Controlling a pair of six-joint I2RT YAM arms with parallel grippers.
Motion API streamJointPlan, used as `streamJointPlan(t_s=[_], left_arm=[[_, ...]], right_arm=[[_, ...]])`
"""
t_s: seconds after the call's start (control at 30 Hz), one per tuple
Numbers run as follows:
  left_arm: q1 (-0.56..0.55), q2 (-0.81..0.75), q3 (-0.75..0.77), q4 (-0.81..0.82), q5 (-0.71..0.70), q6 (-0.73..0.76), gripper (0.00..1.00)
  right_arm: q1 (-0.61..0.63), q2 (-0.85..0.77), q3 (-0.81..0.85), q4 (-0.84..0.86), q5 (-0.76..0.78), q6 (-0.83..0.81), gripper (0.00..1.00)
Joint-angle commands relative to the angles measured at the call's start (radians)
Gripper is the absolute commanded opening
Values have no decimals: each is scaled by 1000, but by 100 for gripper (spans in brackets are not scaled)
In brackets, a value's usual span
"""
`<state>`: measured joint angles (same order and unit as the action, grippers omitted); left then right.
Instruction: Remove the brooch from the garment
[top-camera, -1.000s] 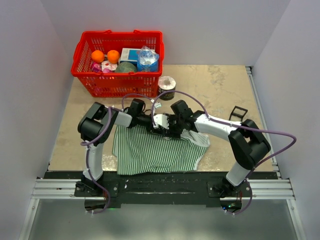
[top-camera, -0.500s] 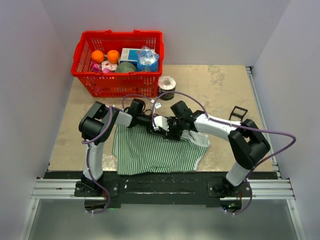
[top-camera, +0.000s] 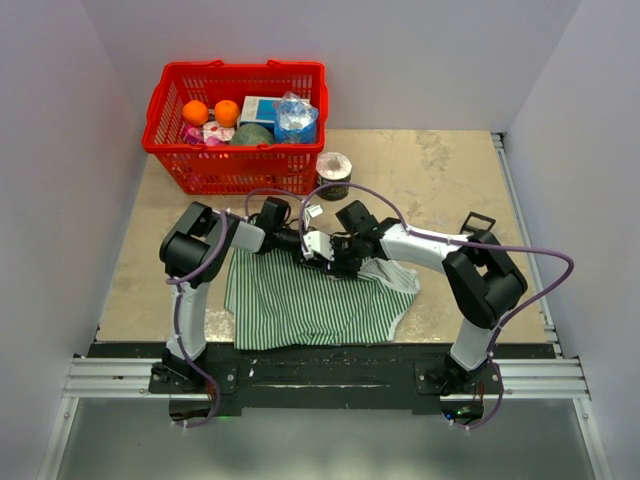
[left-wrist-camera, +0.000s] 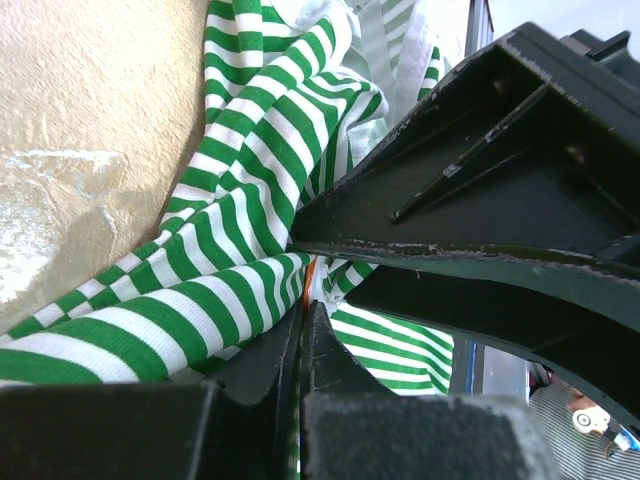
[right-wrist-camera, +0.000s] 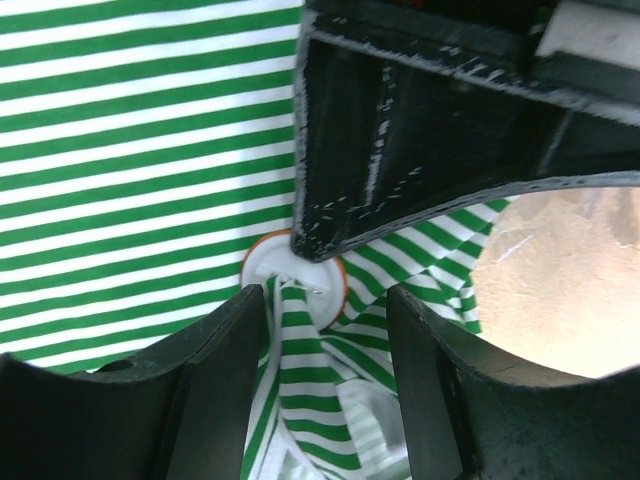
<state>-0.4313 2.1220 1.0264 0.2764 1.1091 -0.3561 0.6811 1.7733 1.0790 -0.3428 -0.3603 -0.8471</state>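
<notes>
Our left end effector (left-wrist-camera: 303, 322) pinches shut on the brooch (right-wrist-camera: 277, 270), near the far edge of the garment (right-wrist-camera: 120, 150), where tabletop (top-camera: 440, 175) begins. Our right end effector (right-wrist-camera: 325, 375) stands apart, straddling a striped fold just beside it.

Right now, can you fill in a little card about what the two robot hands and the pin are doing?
garment: green and white stripes, lying on the table in front of the arms
brooch: round, white face, orange rim, against the striped cloth
left gripper: shut, tips at the brooch's edge
right gripper: open, fingers on either side of a cloth fold next to the brooch
also there: red basket, tape roll, black frame
</notes>
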Motion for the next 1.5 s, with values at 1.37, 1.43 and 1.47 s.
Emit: streamJointPlan(t_s=[1.37,1.43,1.47], left_arm=[[17,15,35,-106,-29,144,0],[17,15,34,-105,-32,144,0],[17,13,34,-105,-34,143,0]], right_arm=[[-123,172,237,-188,-141,126,49],[-135,195,263,-202,-157,164,49],[-149,216,272,-209,-184,174,49]])
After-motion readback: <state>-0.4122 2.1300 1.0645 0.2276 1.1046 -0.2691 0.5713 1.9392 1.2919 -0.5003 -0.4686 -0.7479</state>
